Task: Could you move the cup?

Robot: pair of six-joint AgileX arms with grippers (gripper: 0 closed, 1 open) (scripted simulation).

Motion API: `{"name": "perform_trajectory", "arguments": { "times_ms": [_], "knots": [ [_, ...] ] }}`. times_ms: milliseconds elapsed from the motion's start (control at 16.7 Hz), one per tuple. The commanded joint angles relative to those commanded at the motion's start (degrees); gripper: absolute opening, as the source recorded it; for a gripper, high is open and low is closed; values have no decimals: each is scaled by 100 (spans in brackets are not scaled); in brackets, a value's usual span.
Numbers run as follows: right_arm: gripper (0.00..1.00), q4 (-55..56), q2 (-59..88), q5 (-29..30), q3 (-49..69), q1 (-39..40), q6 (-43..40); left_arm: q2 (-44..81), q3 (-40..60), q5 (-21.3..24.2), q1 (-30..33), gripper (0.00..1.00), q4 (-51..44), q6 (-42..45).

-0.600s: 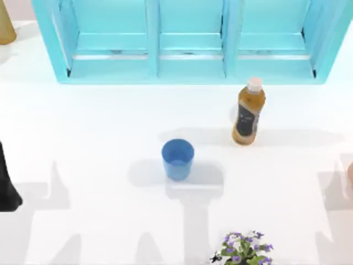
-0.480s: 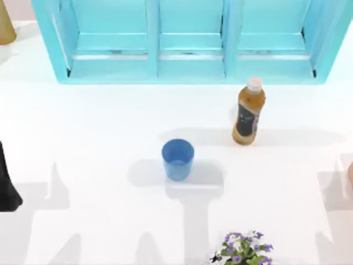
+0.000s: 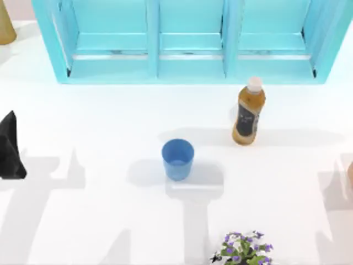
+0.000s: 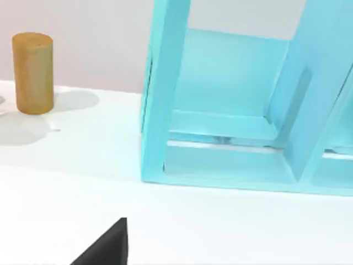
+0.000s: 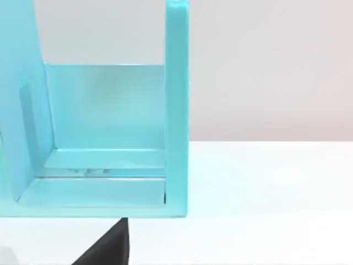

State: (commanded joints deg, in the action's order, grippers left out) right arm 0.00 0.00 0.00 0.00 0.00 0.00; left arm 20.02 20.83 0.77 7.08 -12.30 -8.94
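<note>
My left pincer (image 3: pixel 11 148) sits at nine o'clock on the top view, a dark shape at the worktop's left edge, and I cannot tell how its fingers stand. In the left wrist view a dark tip of it (image 4: pixel 105 247) shows over the white worktop (image 4: pixel 66 193), facing the cyan shelf unit (image 4: pixel 220 110) and a tan cylinder (image 4: pixel 33 73).

Out from there, toward the centre of the top view, the cup (image 3: pixel 177 159) stands upright on the worktop (image 3: pixel 99 110), open side up, well apart from the left pincer. At about two o'clock from the cup stands the amber bottle (image 3: pixel 249 112) with its white cap, apart from it. The shelf unit (image 3: pixel 187 41) runs along twelve o'clock. A small flowering plant (image 3: pixel 243 249) sits at six o'clock.

The right wrist view shows the shelf unit's end (image 5: pixel 110 138).
</note>
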Motion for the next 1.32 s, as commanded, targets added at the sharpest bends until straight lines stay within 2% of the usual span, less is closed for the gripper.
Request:
{"name": "perform_trajectory", "arguments": {
  "times_ms": [720,1080,1320],
  "knots": [
    [100,0,0,0,0,0,0,6801,6675,45,2209,100,-4381,-1981],
    [100,0,0,0,0,0,0,9635,9198,-17,3112,100,-6213,-2737],
    [100,0,0,0,0,0,0,10834,10297,-53,3470,100,-6996,-3092]
  ]
}}
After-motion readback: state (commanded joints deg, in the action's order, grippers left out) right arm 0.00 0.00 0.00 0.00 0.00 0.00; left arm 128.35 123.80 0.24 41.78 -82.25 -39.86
